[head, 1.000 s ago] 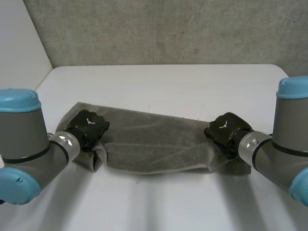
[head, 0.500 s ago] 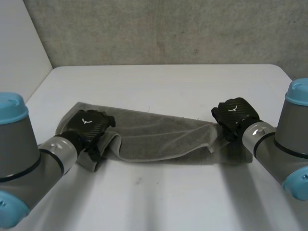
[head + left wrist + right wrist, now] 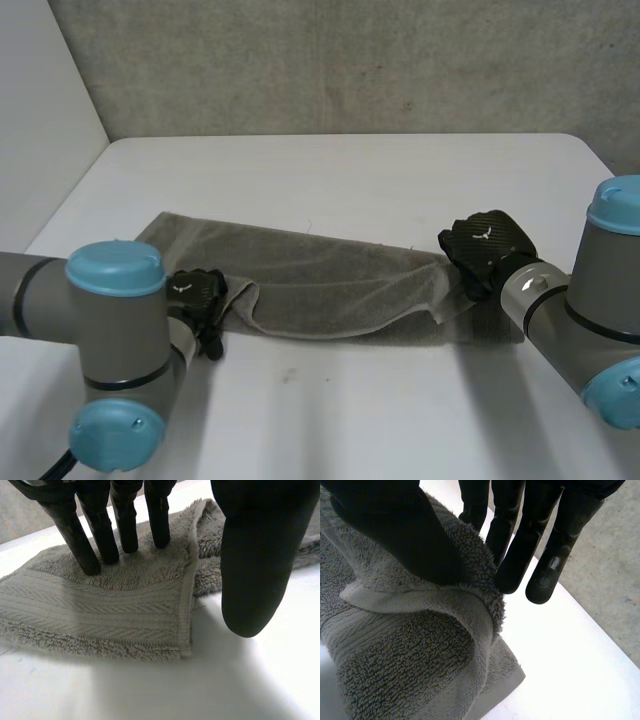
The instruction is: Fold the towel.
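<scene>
Obs.: grey towel (image 3: 330,280) lies as a long, rumpled band across the middle of the white counter (image 3: 350,180), running left to right, with one robot hand at each end.

Change over the last second:
- The left arm has swung in across the near-left, and the left robot hand (image 3: 197,298) has dropped nearer, to the near-left end of the band.
- The right robot hand (image 3: 485,248) has shifted slightly farther away at the right end.
- The towel's near edge has drawn in away from the near side, so the band is narrower.

Hand states:
- Left wrist view: fingers (image 3: 125,530) straight, tips resting on top of the doubled towel corner (image 3: 100,610). The thumb (image 3: 255,570) stands clear over bare counter. Released, pressing only.
- Right wrist view: thumb (image 3: 405,535) and fingers (image 3: 520,545) pinch a raised fold of towel (image 3: 410,665) between them. Grasping.

Reading: the lengthwise fold looks laid at the left end but is still held up at the right. The right end needs setting down and flattening. The middle remains creased, so the edges are probably not aligned.
</scene>
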`<state>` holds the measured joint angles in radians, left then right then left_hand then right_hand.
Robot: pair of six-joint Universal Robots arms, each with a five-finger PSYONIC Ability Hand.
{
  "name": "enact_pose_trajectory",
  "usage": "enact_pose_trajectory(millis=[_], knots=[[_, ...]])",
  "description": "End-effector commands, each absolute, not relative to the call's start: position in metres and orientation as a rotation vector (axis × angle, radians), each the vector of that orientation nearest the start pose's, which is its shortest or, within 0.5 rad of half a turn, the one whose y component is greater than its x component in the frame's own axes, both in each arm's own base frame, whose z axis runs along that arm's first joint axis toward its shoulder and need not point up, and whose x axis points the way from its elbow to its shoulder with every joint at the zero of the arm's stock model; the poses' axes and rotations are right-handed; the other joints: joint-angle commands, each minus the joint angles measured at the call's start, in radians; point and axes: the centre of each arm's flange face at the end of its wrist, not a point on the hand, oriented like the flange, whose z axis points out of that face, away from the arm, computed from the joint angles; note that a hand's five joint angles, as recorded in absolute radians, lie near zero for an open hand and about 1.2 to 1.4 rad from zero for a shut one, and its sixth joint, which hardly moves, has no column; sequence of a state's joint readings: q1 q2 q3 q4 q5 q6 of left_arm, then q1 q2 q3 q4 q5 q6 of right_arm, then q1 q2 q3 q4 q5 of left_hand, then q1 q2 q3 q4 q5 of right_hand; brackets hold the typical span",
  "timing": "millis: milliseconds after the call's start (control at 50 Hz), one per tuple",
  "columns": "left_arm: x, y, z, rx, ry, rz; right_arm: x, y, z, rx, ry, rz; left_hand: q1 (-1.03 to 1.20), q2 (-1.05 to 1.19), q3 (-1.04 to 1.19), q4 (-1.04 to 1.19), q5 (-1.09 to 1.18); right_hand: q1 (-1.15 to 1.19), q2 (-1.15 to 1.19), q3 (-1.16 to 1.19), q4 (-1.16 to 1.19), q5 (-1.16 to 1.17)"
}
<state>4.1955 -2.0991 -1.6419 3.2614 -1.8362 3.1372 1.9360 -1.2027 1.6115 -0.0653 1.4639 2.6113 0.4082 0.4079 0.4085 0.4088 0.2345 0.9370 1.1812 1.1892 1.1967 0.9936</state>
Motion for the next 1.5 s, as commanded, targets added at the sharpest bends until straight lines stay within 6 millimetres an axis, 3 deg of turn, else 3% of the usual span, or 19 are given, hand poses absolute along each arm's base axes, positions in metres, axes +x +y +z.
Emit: enact_pose_trajectory(millis=[20, 240, 400, 500, 540, 720, 820, 900, 1000, 1040, 1060, 1080, 1100, 1140, 1240, 1340, 1440, 1460, 1500], knots=[[-0.269, -0.259, 0.119, 0.433, 2.609, -1.723, 0.254, -0.268, 0.181, -1.203, 2.278, -1.812, 0.368, 0.368, 0.368, 0.367, 0.367, 0.459, 0.215, 0.207, 0.2, 0.228], [-0.254, -0.272, 0.127, 0.362, 2.565, -1.761, 0.252, -0.276, 0.187, -1.206, 2.271, -1.867, 0.821, 0.821, 0.821, 0.821, 0.82, 0.459, 0.215, 0.207, 0.2, 0.228], [-0.238, -0.263, 0.169, 0.459, 2.42, -1.829, 0.249, -0.275, 0.193, -1.361, 2.266, -1.89, 0.988, 0.988, 0.988, 0.988, 0.987, 0.459, 0.215, 0.207, 0.2, 0.228], [-0.229, -0.246, 0.194, 0.805, 2.273, -1.793, 0.242, -0.271, 0.194, -1.5, 2.317, -1.813, 0.988, 0.988, 0.988, 0.988, 0.987, 0.459, 0.215, 0.207, 0.2, 0.228], [-0.224, -0.241, 0.198, 0.91, 2.237, -1.745, 0.232, -0.254, 0.19, -1.696, 2.402, -1.585, 0.988, 0.988, 0.988, 0.988, 0.987, 0.459, 0.215, 0.207, 0.2, 0.228], [-0.2, -0.212, 0.19, 1.318, 2.299, -1.349, 0.222, -0.219, 0.181, -1.921, 2.447, -1.195, 0.988, 0.988, 0.988, 0.988, 0.987, 0.459, 0.215, 0.207, 0.2, 0.228], [-0.198, -0.225, 0.183, 1.335, 2.322, -1.316, 0.23, -0.234, 0.18, -1.923, 2.417, -1.295, 0.988, 0.988, 0.988, 0.988, 0.987, 0.459, 0.215, 0.207, 0.2, 0.228], [-0.209, -0.265, 0.193, 1.289, 2.212, -1.47, 0.245, -0.264, 0.19, -1.872, 2.372, -1.518, 0.988, 0.988, 0.988, 0.988, 0.987, 0.459, 0.215, 0.207, 0.2, 0.228], [-0.229, -0.322, 0.235, 1.167, 1.944, -1.786, 0.266, -0.313, 0.234, -1.656, 2.251, -1.999, 0.988, 0.988, 0.988, 0.988, 0.987, 0.459, 0.215, 0.207, 0.2, 0.228], [-0.24, -0.336, 0.26, 1.112, 1.823, -1.924, 0.276, -0.343, 0.29, -1.358, 2.085, -2.411, 0.988, 0.988, 0.988, 0.988, 0.987, 0.459, 0.215, 0.207, 0.2, 0.228], [-0.252, -0.348, 0.29, 1.049, 1.676, -2.062, 0.276, -0.343, 0.29, -1.356, 2.084, -2.413, 0.988, 0.988, 0.988, 0.988, 0.987, 0.459, 0.215, 0.207, 0.2, 0.228], [-0.261, -0.357, 0.326, 0.955, 1.519, -2.198, 0.278, -0.352, 0.322, -1.191, 1.953, -2.609, 0.988, 0.988, 0.988, 0.988, 0.987, 0.459, 0.215, 0.207, 0.2, 0.228], [-0.261, -0.357, 0.326, 0.954, 1.517, -2.2, 0.278, -0.352, 0.322, -1.189, 1.951, -2.611, 0.988, 0.988, 0.988, 0.988, 0.987, 0.459, 0.215, 0.207, 0.2, 0.228], [-0.269, -0.361, 0.39, 0.747, 1.258, -2.422, 0.276, -0.356, 0.377, -0.895, 1.648, -2.899, 0.988, 0.988, 0.988, 0.988, 0.987, 0.459, 0.215, 0.207, 0.2, 0.228], [-0.267, -0.355, 0.43, 0.564, 1.114, -2.626, 0.27, -0.338, 0.419, -0.693, 1.369, -3.068, 0.988, 0.988, 0.988, 0.988, 0.987, 0.459, 0.215, 0.207, 0.2, 0.228], [-0.262, -0.351, 0.427, 0.538, 1.194, -2.685, 0.27, -0.331, 0.395, -0.814, 1.5, -2.955, 0.988, 0.988, 0.988, 0.988, 0.987, 0.459, 0.215, 0.207, 0.2, 0.228], [-0.254, -0.341, 0.327, 0.724, 1.71, -2.464, 0.27, -0.322, 0.338, -1.1, 1.78, -2.614, 0.988, 0.988, 0.988, 0.988, 0.987, 0.459, 0.215, 0.207, 0.2, 0.228], [-0.254, -0.341, 0.327, 0.724, 1.711, -2.463, 0.27, -0.322, 0.338, -1.101, 1.781, -2.613, 0.988, 0.988, 0.988, 0.988, 0.987, 0.459, 0.215, 0.207, 0.2, 0.228], [-0.253, -0.335, 0.301, 0.789, 1.807, -2.39, 0.269, -0.304, 0.287, -1.305, 1.988, -2.257, 0.988, 0.988, 0.988, 0.988, 0.987, 0.459, 0.215, 0.207, 0.2, 0.228]])
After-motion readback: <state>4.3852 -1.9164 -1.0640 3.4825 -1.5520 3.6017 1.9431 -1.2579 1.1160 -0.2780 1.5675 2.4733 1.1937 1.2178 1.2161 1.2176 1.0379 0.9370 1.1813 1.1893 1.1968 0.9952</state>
